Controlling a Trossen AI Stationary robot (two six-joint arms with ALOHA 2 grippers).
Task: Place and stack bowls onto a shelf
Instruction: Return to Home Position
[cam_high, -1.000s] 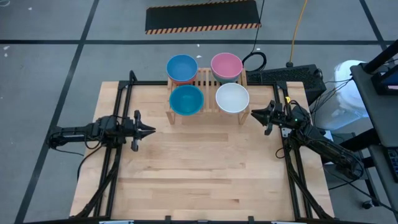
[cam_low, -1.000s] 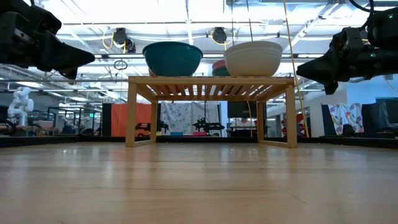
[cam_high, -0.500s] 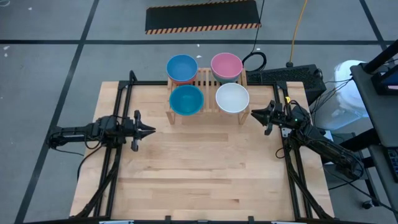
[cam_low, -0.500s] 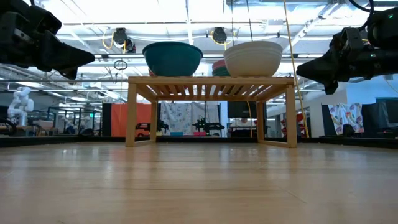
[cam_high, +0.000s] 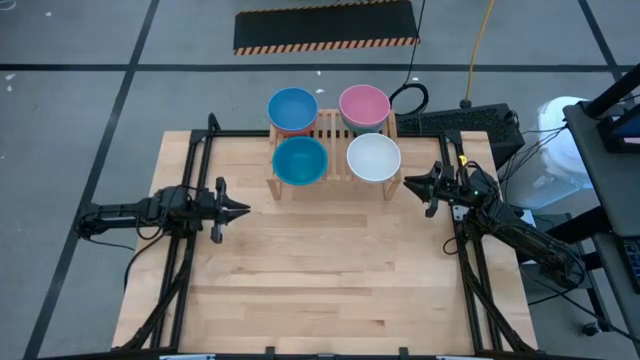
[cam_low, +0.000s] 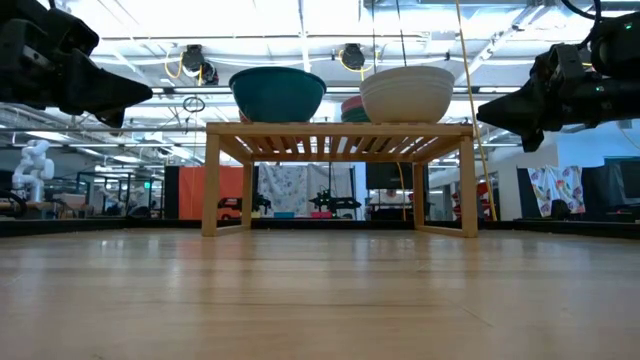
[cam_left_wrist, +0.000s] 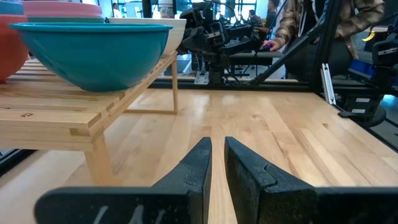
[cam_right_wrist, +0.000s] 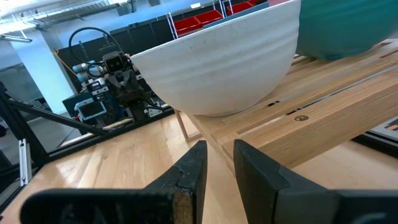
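Over the wooden surface (cam_high: 330, 285), the left gripper (cam_high: 244, 210) is held well short of the shelf (cam_high: 331, 128). Its fingers (cam_left_wrist: 198, 165) are clenched on nothing, with a narrow slit left between them. The right gripper (cam_high: 407, 182) is held near the shelf's right end, likewise clenched and empty. On the shelf, the teal bowl (cam_high: 300, 161) and white bowl (cam_high: 374, 157) are seated in front, and the light blue bowl (cam_high: 293, 108) and pink bowl (cam_high: 364, 105) behind.

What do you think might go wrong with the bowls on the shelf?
The right gripper hangs close beside the shelf, level with the white bowl; a sideways swing might knock it.
The light blue bowl and pink bowl seem to overhang the shelf's rear, near the back edge of the table; a jolt could drop them.
The left gripper waits farther off.
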